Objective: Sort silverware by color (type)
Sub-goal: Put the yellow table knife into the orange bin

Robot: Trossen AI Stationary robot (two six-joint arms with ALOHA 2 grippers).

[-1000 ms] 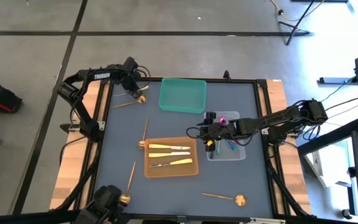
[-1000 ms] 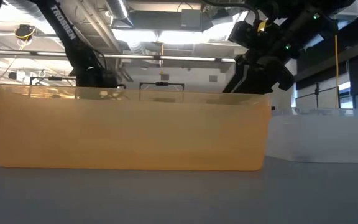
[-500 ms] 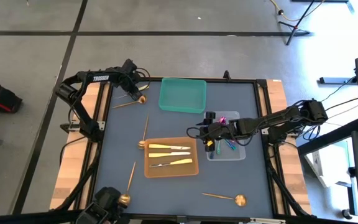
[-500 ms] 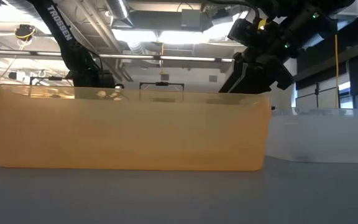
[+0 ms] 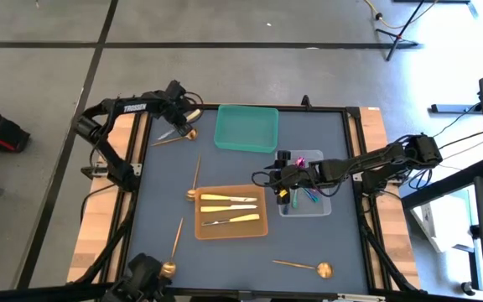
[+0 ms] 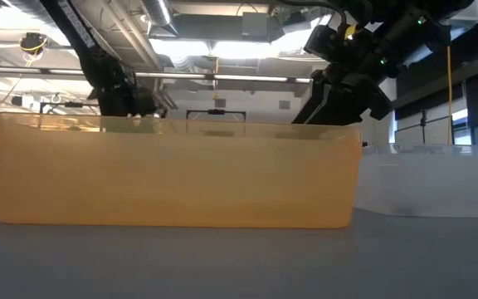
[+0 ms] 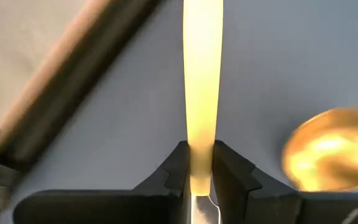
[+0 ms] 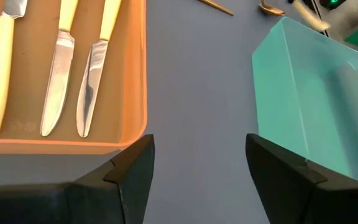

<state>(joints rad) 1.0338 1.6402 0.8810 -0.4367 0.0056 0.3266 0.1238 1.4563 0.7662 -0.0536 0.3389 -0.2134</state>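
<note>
L gripper [image 5: 177,127] is clamped on a yellow-handled knife [image 7: 202,74] at the table's far-left corner, just beside a gold spoon [image 5: 174,138]. R gripper [image 8: 197,180] is held apart, empty, above the clear tray [image 5: 296,210] w/ multicolored utensils. Three knives lie in the orange tray [image 5: 262,231]; the teal tray [image 5: 246,147] holds nothing visible.

Risk, as judged: grip is where the handle meets the blade, so the knife could pivot or slip in transit; the adjacent spoon could be knocked.

Surface: dark grey mat, wood side rails. Room: grey floor w/ taped lines, lit ceiling ductwork.
</note>
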